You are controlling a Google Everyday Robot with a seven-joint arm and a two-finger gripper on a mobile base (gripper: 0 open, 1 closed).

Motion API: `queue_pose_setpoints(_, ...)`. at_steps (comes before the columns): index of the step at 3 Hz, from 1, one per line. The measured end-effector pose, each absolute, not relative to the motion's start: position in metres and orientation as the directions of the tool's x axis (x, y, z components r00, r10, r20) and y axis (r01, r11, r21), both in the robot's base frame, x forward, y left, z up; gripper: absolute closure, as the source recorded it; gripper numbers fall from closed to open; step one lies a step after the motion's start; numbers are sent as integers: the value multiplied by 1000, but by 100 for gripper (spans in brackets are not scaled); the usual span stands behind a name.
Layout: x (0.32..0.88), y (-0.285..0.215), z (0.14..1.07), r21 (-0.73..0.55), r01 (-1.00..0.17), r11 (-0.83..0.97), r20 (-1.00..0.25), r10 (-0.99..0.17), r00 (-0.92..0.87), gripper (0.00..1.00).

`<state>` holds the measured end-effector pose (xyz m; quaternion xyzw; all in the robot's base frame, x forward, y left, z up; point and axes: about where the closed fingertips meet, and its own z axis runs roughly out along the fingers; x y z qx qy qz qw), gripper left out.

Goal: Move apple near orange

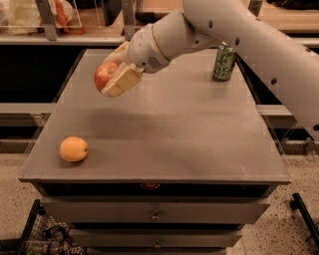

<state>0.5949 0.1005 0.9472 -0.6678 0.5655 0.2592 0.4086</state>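
Note:
The apple is red with a paler patch and sits between the tan fingers of my gripper, held in the air above the back left of the grey table. The gripper is shut on the apple. The orange, a small yellow-orange fruit, lies on the table near its front left corner, well below and left of the gripper.
A green can stands upright at the back right of the table. My white arm reaches in from the right. Drawers sit under the table top. Shelves with bags stand behind.

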Motion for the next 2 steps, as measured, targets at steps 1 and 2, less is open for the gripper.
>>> queue_pose_setpoints(1,562,101,938,-232,-971,-56,-806,-547,224,100)
queue_pose_setpoints(2,537,106,919,-189,-978,-88,-814,-543,206,100)
